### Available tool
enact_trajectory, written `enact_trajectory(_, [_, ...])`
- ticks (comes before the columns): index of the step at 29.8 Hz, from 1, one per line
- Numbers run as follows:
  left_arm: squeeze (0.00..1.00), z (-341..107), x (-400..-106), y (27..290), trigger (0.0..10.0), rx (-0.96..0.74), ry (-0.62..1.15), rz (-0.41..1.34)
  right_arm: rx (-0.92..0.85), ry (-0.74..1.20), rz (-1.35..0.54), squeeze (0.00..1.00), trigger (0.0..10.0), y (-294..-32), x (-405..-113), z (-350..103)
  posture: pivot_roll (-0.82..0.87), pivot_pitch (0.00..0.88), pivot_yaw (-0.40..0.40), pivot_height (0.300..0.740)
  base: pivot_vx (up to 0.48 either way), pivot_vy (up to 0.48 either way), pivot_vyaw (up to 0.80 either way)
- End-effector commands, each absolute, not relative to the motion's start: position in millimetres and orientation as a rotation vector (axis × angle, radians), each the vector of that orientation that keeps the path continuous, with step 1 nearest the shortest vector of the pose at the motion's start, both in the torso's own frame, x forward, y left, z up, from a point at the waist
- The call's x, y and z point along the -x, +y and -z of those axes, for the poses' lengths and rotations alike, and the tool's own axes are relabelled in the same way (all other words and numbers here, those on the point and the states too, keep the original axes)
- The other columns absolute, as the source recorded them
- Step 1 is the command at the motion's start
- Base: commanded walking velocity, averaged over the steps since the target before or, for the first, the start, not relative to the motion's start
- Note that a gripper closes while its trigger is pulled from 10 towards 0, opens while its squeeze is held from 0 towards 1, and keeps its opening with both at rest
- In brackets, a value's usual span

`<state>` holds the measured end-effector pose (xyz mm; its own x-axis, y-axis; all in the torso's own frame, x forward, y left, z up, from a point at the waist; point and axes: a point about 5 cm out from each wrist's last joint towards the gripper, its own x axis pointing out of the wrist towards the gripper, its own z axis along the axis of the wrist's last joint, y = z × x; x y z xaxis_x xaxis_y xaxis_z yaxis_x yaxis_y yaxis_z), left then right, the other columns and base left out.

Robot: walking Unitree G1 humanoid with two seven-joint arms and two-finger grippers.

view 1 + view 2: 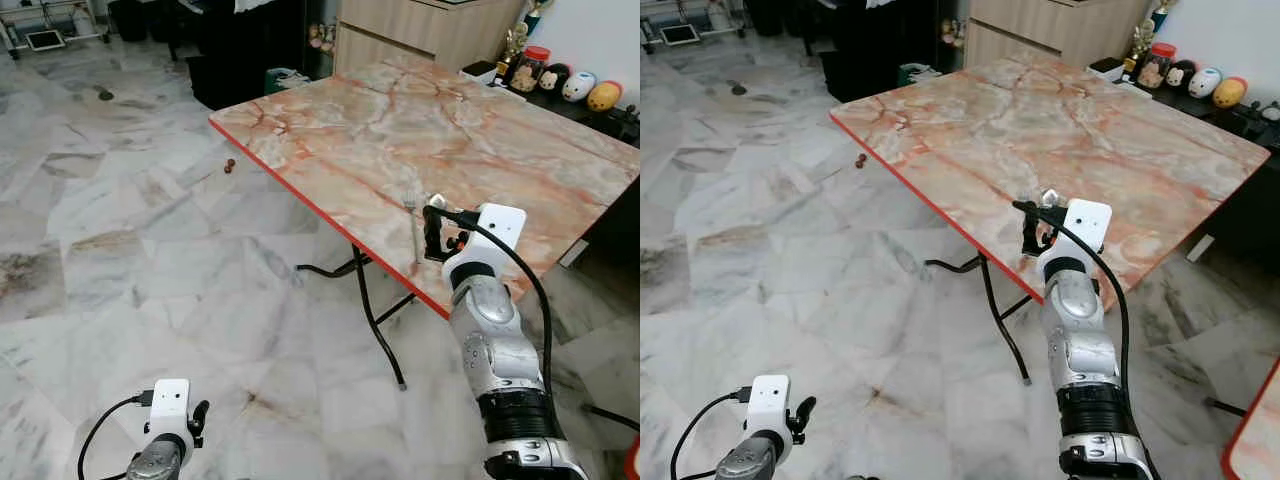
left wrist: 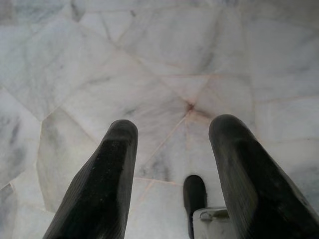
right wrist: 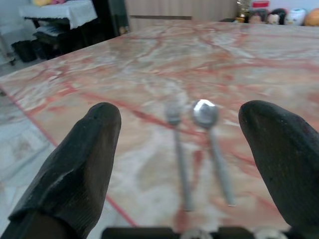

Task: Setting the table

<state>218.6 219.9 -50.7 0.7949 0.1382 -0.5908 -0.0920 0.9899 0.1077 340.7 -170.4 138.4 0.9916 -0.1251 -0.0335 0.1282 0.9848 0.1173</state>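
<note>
Fingers of the right gripper [image 3: 182,164] stand wide apart, empty, over the fork [image 3: 178,149] and spoon [image 3: 212,144] near the tabletop [image 1: 420,130] edge; a careless nudge could knock either off.

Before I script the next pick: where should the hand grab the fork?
Probably mid-handle. The fork lies flat beside the spoon near the table edge, handle toward the open right hand. Come from above, fingers across the thin handle, keeping one clear of the spoon.
</note>
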Motion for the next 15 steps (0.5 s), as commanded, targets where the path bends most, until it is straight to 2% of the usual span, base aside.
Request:
enact_trajectory(1, [0.00, 51.4, -218.0, 219.8, 10.0, -0.072, 0.649, -0.123, -0.111, 0.008, 0.112, 0.00, 10.0, -165.1, -344.6, -144.6, 0.00, 0.000, -0.064, 0.740, 0.000, 0.352, 0.00])
enact_trajectory(7, [0.00, 51.3, -218.4, 219.3, 10.0, -0.071, 0.647, -0.122, -0.111, 0.007, 0.111, 0.00, 10.0, -164.7, -344.6, -144.9, 0.00, 0.000, -0.064, 0.740, 0.000, 0.352, 0.00])
enact_trajectory(15, [0.00, 49.8, -220.6, 216.6, 10.0, -0.072, 0.630, -0.109, -0.110, 0.003, 0.110, 0.00, 10.0, -164.3, -345.3, -145.6, 0.00, 0.000, -0.063, 0.740, 0.000, 0.000, 0.00])
